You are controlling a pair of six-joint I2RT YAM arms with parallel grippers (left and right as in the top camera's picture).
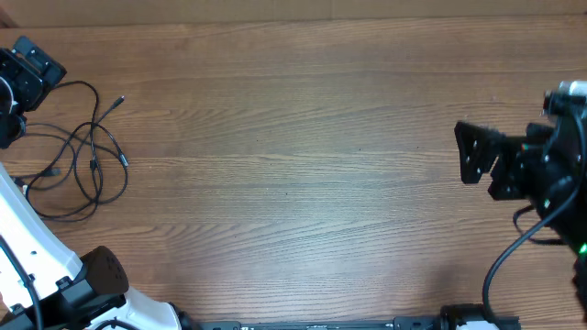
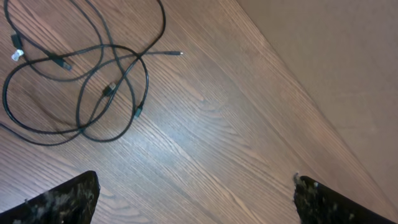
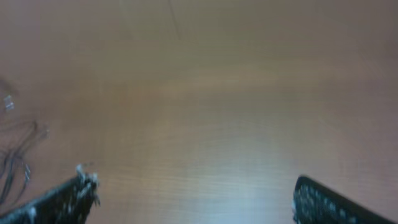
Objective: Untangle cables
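Observation:
Thin black cables (image 1: 87, 156) lie in tangled overlapping loops at the left of the wooden table, with small plugs at their ends. In the left wrist view the cables (image 2: 93, 81) fill the upper left, loops crossing each other. My left gripper (image 1: 27, 69) is at the far left edge, high above the table; it is open and empty (image 2: 196, 196). My right gripper (image 1: 472, 151) is at the far right, far from the cables, open and empty (image 3: 193, 193). The cables show faintly at the left edge of the blurred right wrist view (image 3: 15, 155).
The wooden table (image 1: 303, 183) stretches between the arms. The left arm's white base (image 1: 55, 275) is at the bottom left. The right arm's black body and thick wiring (image 1: 541, 211) are at the right edge. The table's far edge shows in the left wrist view (image 2: 298, 81).

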